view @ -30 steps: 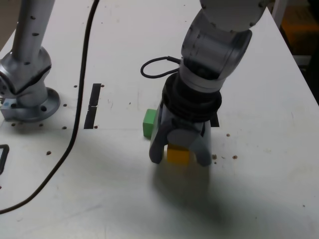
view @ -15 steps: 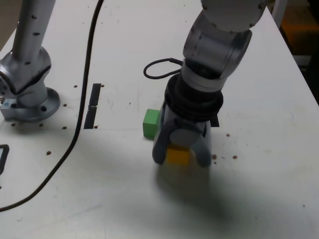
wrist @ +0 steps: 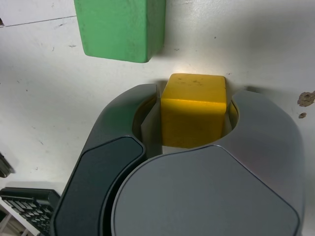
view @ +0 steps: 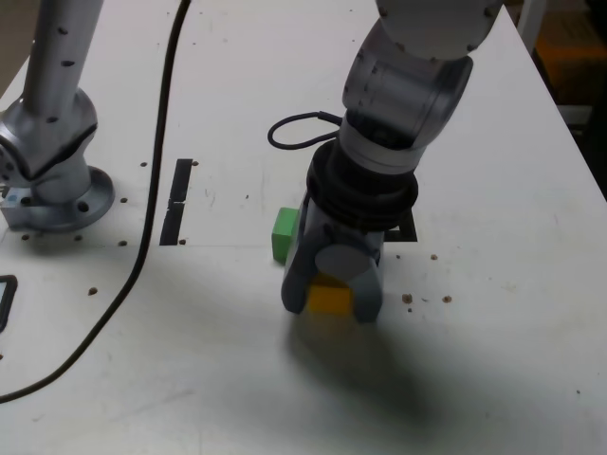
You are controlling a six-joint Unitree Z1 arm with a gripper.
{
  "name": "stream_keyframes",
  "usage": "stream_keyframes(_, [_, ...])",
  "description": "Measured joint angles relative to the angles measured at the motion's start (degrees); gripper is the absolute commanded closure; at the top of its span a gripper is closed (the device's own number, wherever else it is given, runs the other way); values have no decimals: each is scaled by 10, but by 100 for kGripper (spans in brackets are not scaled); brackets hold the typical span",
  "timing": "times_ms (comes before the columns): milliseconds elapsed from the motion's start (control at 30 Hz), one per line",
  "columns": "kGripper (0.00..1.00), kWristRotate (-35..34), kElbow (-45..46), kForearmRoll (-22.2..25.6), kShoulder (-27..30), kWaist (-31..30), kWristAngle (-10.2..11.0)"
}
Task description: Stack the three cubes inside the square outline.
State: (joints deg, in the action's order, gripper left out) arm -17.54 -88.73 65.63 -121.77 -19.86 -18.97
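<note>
Pale bench [view: 493, 332], exterior view: end effector [view: 331, 308] straddled the yellow cube [view: 329, 300]; green cube [view: 284, 234] sat near, toward the exterior view's left. Wrist view: yellow cube between the fingers, grasp closed about it; green cube apart.

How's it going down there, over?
Hand closed in around yellow cube. Green cube close by, not touching it. No stack visible.

place: robotics lab, seemingly | signs: jointed metal arm [view: 403, 95], white worktable [view: 493, 332], black tape marks [view: 176, 202]
</note>
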Motion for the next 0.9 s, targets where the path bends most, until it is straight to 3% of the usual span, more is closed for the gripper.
stream_keyframes(233, [79,-19,-19,32,19,0,11])
stream_keyframes(667, [79,-46,-112,122,61,20,73])
stream_keyframes(900, [79,-14,-124,129,65,62,93])
